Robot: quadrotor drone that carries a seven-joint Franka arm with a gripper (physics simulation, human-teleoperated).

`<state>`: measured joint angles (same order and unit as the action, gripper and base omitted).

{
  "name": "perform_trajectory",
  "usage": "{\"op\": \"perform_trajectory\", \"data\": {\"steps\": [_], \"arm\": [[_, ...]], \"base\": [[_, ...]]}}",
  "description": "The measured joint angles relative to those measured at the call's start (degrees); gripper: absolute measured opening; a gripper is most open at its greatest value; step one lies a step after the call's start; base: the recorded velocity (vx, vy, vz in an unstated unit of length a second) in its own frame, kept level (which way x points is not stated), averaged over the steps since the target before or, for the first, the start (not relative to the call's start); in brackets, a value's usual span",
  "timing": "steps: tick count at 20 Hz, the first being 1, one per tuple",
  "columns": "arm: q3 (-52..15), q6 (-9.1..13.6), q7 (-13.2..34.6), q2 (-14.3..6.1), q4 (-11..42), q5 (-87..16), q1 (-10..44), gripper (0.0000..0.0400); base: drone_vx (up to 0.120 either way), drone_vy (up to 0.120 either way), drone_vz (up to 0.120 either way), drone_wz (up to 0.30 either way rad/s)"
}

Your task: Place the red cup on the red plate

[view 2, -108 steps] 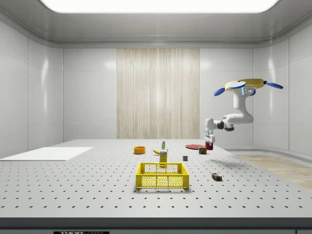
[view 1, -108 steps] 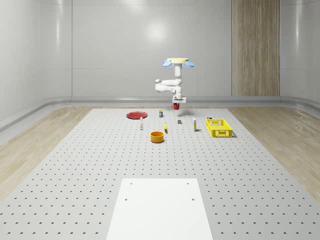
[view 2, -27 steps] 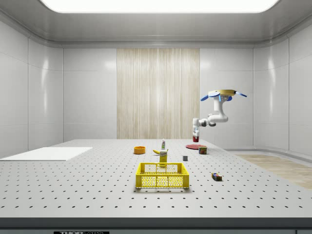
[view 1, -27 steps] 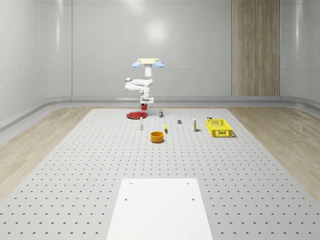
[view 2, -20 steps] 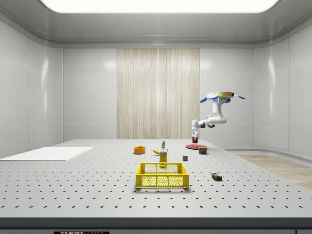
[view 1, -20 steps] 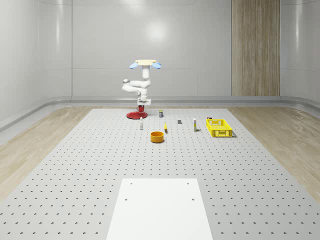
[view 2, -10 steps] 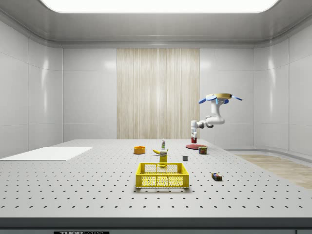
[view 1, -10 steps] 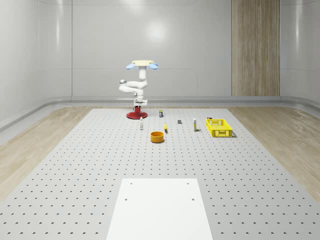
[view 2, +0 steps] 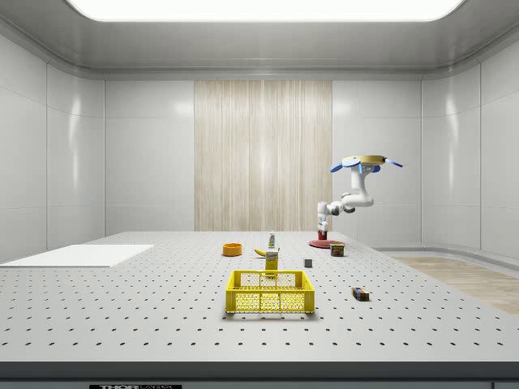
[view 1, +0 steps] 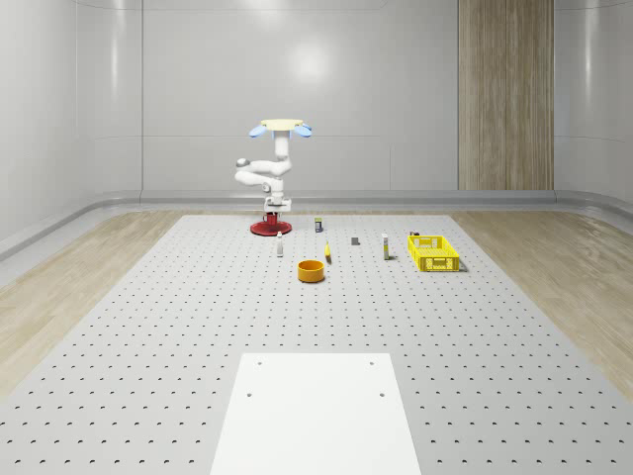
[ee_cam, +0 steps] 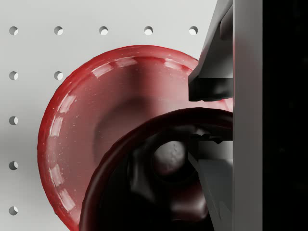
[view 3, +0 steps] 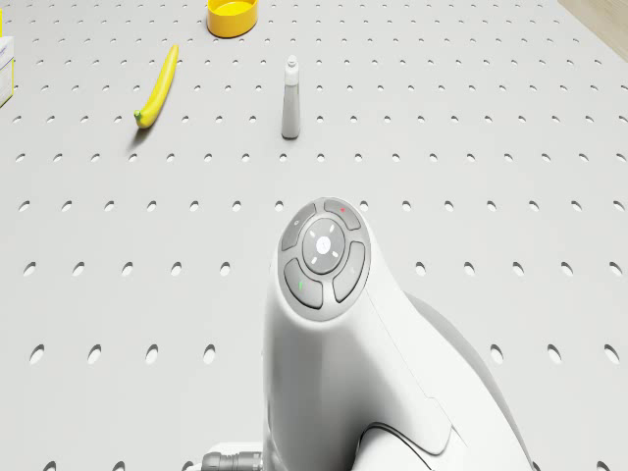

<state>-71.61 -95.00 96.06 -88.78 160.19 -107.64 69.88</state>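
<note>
One red cup (ee_cam: 159, 178) released from gripper (ee_cam: 211, 115), w/ red plate (ee_cam: 96, 115) below.

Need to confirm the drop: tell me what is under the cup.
In the wrist view the red plate lies directly beneath the cup, let go by the gripper. The cup covers part of the plate and rests on it.

The white arm (view 3: 334, 324) with its round button panel hangs over the perforated table (view 3: 510, 147), beyond it a banana (view 3: 157, 86), a small white bottle (view 3: 290, 98) and a yellow bowl (view 3: 232, 17).
</note>
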Motion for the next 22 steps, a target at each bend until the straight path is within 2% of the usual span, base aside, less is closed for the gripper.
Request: {"op": "perform_trajectory", "data": {"steps": [11,14,16,19,22], "arm": [[5.0,-1.8,0.0,0.5,-1.8,-4.8,1.0,0.0099],[5.6,-1.9,-0.1,0.7,-2.0,-5.4,1.1,0.0245],[5.6,-1.8,-0.1,0.8,-2.0,-5.4,1.0,0.0306],[4.5,-1.1,-0.2,0.9,-1.5,-4.4,0.7,0.0356],[2.5,-0.2,-0.2,0.9,-0.7,-2.6,0.2,0.0379]], "base": [[0.0,0.0,0.0,0.0],[0.0,0.0,0.0,0.0],[0.0,0.0,0.0,0.0],[0.0,0.0,0.0,0.0],[0.0,0.0,0.0,0.0]]}}
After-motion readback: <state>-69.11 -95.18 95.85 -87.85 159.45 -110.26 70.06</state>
